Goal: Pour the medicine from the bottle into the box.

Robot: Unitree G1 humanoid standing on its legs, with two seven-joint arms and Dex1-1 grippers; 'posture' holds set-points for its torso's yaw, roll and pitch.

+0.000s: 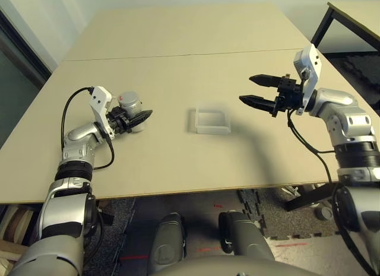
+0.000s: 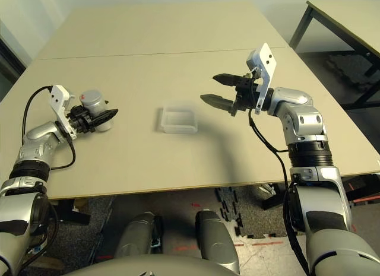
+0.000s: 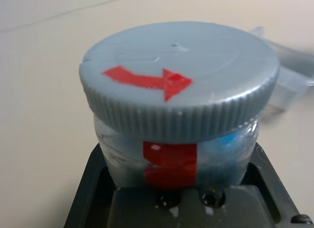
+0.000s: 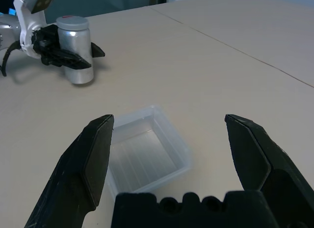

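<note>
Left gripper pinches the upright bottle, cap on, at table left; box sits near centre; right gripper is spread, holding nothing; uncapping and pouring remain

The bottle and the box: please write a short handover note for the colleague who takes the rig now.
Left claw: shut around the bottle, which stands upright on the table.
Right claw: open and empty, held above the table on the right side.
Clear plastic box: on the table between the two claws, nothing visible inside.
Done: bottle gripped.
Left: the grey cap is still on, so unscrew it, then pour the medicine into the box.
</note>
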